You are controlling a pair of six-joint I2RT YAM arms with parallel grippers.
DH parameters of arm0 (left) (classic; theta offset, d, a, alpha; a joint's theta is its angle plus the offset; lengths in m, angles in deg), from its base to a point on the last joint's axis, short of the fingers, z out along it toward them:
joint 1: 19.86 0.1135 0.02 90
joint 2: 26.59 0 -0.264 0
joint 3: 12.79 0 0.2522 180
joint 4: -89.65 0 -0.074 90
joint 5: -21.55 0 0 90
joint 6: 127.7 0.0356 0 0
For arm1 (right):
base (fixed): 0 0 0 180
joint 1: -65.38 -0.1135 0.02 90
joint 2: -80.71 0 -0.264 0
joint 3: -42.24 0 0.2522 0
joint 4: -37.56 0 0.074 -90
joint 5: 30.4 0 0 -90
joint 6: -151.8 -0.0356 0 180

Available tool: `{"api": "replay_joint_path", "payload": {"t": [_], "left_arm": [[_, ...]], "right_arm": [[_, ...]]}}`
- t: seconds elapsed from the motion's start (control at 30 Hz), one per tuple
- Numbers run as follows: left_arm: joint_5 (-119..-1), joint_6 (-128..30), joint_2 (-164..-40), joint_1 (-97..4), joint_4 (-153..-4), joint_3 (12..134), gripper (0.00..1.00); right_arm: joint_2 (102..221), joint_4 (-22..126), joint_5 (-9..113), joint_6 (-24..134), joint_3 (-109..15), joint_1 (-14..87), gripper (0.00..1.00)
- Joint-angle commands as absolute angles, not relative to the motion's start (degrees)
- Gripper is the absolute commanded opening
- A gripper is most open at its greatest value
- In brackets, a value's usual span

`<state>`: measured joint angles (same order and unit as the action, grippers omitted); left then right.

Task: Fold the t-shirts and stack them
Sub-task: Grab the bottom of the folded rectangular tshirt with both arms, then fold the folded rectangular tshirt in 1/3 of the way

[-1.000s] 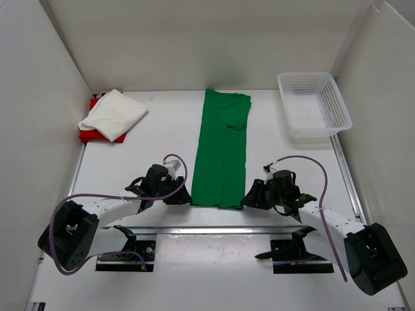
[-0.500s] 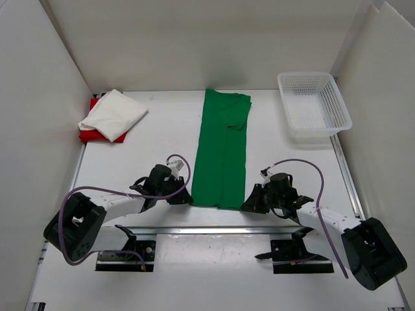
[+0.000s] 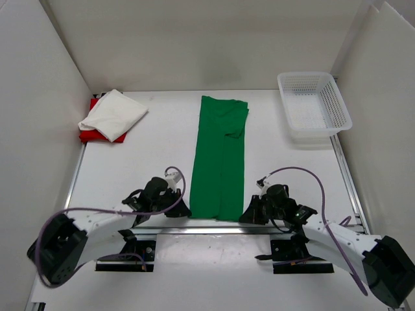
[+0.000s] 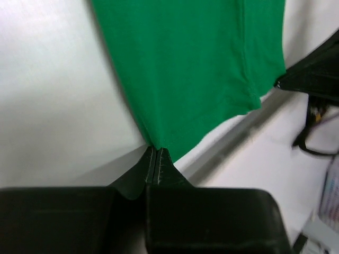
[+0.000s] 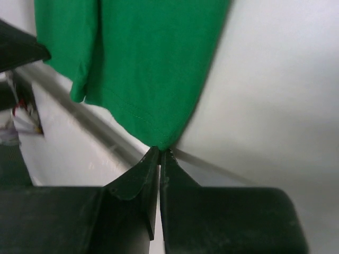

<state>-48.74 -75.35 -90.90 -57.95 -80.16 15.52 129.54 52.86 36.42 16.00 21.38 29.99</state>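
Both arms lay low along the near edge of the table (image 3: 162,149), reaching forward and angled in toward each other. The left gripper (image 4: 154,153) had its jaws pressed together on the near left corner of the green t-shirt (image 3: 220,155). The right gripper (image 5: 160,153) was clamped the same way on the near right corner. In each wrist view the stitched hem ran to a point between the closed fingertips. A coloured strip (image 4: 329,196) at the edge of the left wrist view was too blurred to read.

The green t-shirt was folded lengthwise into a long narrow band. It lay flat down the middle of the table, with a sleeve doubled over near its far right end. In the far left corner the white t-shirt (image 3: 113,113) lay folded on top of the red t-shirt (image 3: 91,135), which showed only along the left and near sides. A white mesh basket (image 3: 337,103) stood at the far right, well apart from the shirts.
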Motion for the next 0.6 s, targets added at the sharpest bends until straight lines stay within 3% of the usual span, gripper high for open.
{"api": "replay_joint_path", "payload": {"t": [0.0, 0.1, 0.2, 0.3, 0.57], "left_arm": [[-47.8, -79.6, -82.1, -61.3, -73.2, 12.5, 0.0], [-46.4, -82.3, -75.0, -60.1, -69.5, 15.4, 0.0], [-46.6, -79.7, -76.6, -56.9, -66.9, 24.3, 0.0], [-48.5, -77.3, -86.1, -52.1, -68.4, 33.2, 0.0], [-52.7, -75.5, -112.8, -44.6, -74.5, 50.4, 0.0]], "right_arm": [[124.1, 58.6, 40.3, 10.6, 21.8, 23.9, 0.0], [119.7, 64.5, 39.1, 13.2, 17.2, 27.2, 0.0], [121.7, 65.6, 34.7, 19.1, 12.6, 35.7, 0.01], [131.5, 63.3, 25.8, 29.0, 4.2, 48.6, 0.0], [158.9, 56.5, 26.7, 35.2, -17.0, 55.3, 0.0]]}}
